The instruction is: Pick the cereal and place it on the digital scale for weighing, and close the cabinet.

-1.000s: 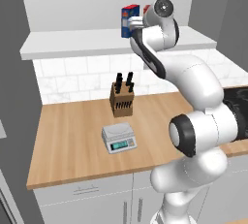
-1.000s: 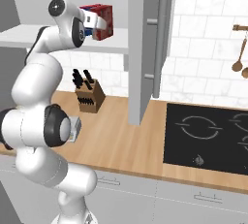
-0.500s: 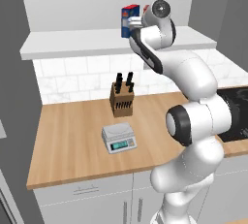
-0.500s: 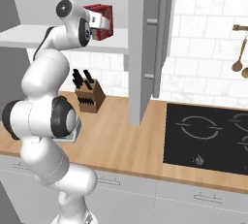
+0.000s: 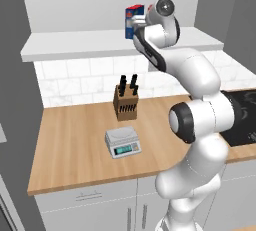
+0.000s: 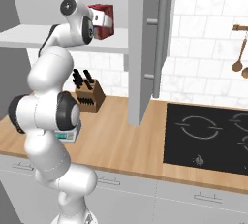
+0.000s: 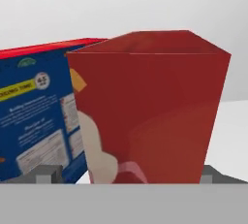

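Cereal (image 7: 150, 116) beside blue box (image 7: 36, 121), close-up.

— Where do we see the cereal (image 7: 150, 111)?
— Upright on the shelf inside the cabinet (image 6: 145, 48), a red box just beside a blue one.
— And the cabinet?
— Its grey door with the long bar handle stands open.
— The digital scale (image 5: 123, 141)?
— Flat on our wooden counter, light grey, greenish display facing front.
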